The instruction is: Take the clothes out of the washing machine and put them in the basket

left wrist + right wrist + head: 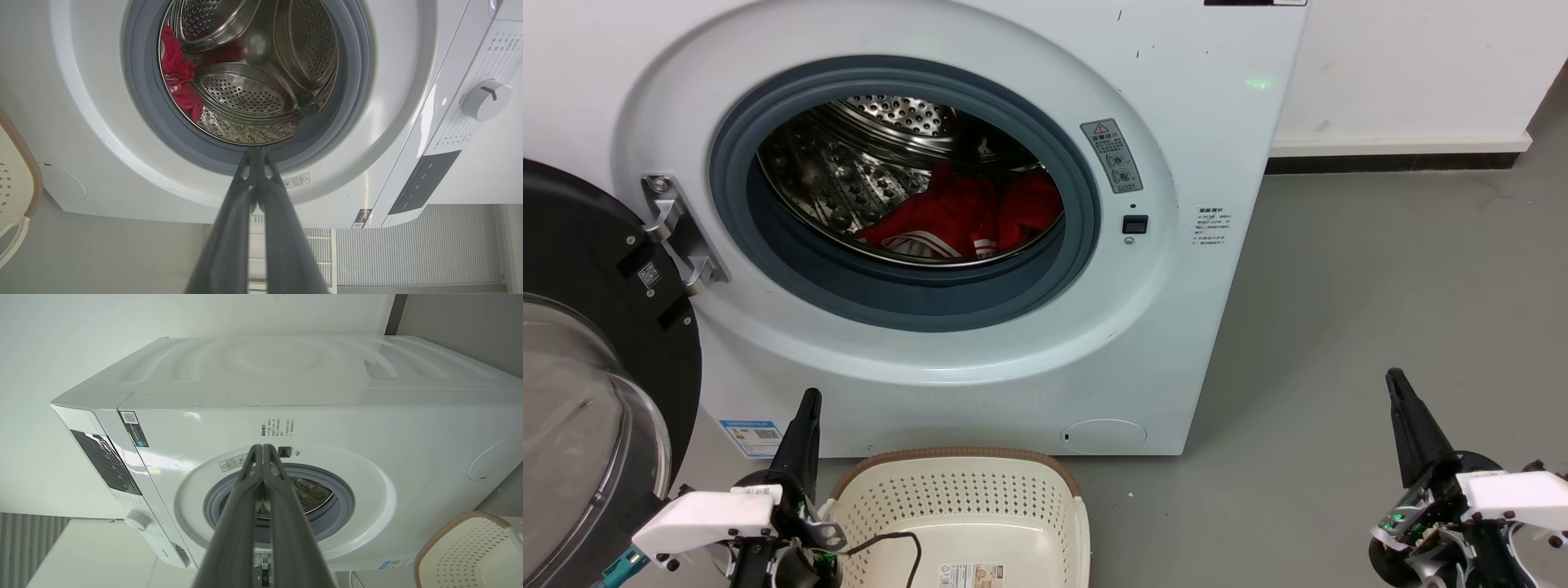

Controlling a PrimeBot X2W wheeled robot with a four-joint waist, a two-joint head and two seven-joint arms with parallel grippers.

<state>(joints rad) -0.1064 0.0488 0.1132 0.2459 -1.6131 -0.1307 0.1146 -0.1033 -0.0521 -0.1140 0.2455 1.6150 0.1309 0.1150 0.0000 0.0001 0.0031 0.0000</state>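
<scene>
The white washing machine (1192, 147) stands with its glass door (580, 392) swung open at the left. Red clothes (964, 216) with white-striped trim lie low in the steel drum; the left wrist view has the clothes (177, 79) at the drum's left side. On the floor before the washer sits the cream basket (964, 510), holding no garment. My left gripper (807, 400) is shut, low at the basket's left corner, fingers pointing up. My right gripper (1395, 380) is shut, far right over the floor. Both hold nothing.
Grey floor (1380, 310) stretches right of the washer to a white wall with a dark skirting (1396, 162). A black cable (890, 541) drapes into the basket. The open door takes up the left side. The basket rim (457, 524) shows at the lower right in the right wrist view.
</scene>
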